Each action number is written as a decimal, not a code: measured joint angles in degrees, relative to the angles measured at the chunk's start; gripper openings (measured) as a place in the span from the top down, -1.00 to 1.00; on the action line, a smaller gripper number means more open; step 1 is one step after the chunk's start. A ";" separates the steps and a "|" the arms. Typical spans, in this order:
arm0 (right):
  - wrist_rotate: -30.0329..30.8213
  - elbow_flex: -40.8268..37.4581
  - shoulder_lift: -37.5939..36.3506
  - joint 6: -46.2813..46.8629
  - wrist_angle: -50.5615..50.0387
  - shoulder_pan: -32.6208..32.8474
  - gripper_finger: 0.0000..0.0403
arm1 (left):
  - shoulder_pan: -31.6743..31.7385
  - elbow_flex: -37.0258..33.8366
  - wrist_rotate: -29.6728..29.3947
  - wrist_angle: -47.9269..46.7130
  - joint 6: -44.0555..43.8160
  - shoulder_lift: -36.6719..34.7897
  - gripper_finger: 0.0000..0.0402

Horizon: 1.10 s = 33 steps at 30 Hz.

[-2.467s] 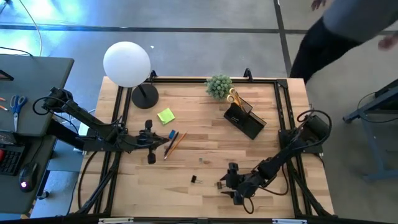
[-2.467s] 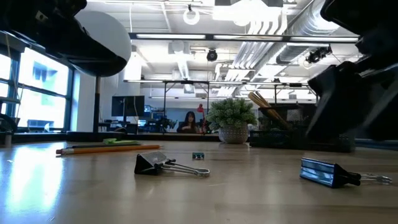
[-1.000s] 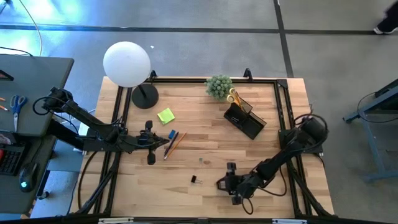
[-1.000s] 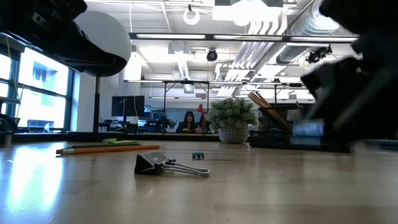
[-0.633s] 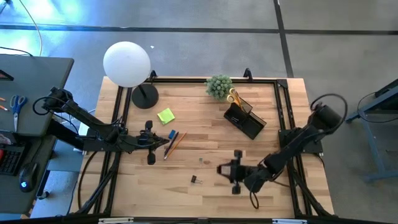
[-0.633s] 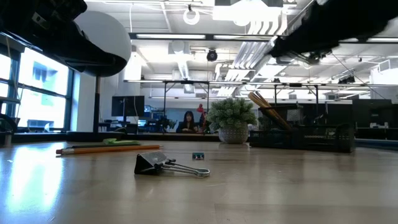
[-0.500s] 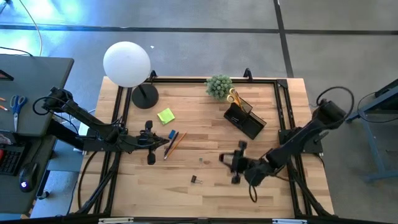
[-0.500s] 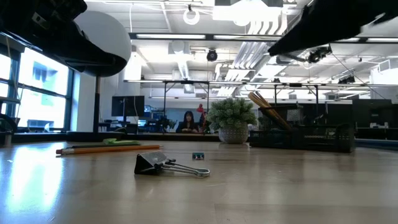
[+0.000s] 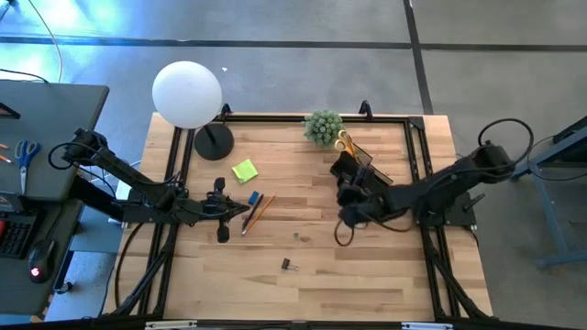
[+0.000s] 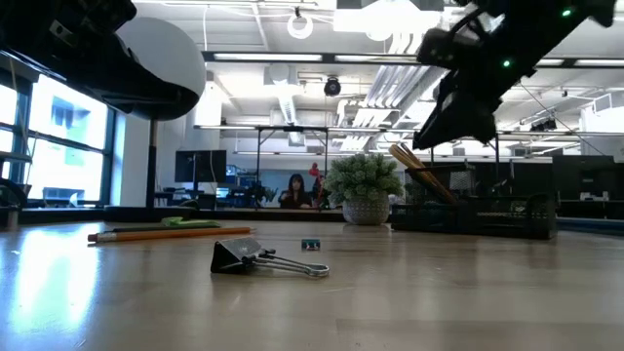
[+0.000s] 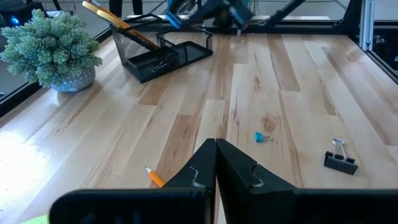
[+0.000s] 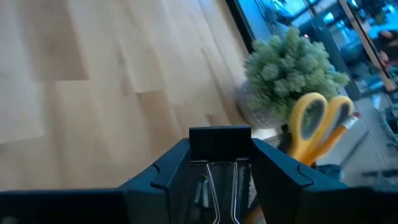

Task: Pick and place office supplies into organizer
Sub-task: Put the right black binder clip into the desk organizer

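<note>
Right tool [image 12: 221, 163] gripping a black binder clip [image 12: 220, 144] between its fingers, hanging above the counter [image 9: 367, 275] beside the black organizer [image 9: 367, 180]. Yellow-handled scissors [image 12: 318, 121] standing upright in the organizer, next to the potted plant [image 9: 323, 126]. Left tool [image 11: 216, 163] held still well above the counter with fingers pressed together, gripping nothing, near the pencils [image 9: 257, 210]. Lime-green sticky-note pad [image 9: 244, 170] lying beside the round lamp base [image 9: 213, 142], a small blue block [image 9: 254, 198] sitting between pad and pencils. Second binder clip [image 10: 255, 258] lying on the counter near the front edge, well apart from the organizer, with a tiny blue item [image 11: 260, 137] sitting nearby.
</note>
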 joint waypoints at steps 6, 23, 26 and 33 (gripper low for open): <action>-2.87 0.00 0.00 -2.06 0.39 -5.87 0.26 | 0.01 0.00 0.04 0.08 -0.07 0.45 1.00; -7.92 0.00 0.04 -2.98 0.05 -16.47 0.21 | 0.01 0.02 -0.18 5.58 -0.56 7.74 1.00; -9.31 0.00 0.04 -2.98 -0.25 -17.85 0.22 | 0.01 0.00 -0.12 6.45 0.13 8.22 1.00; -13.26 0.00 0.07 -2.55 -0.36 -20.17 0.24 | 0.01 0.00 -0.01 6.57 0.30 8.31 1.00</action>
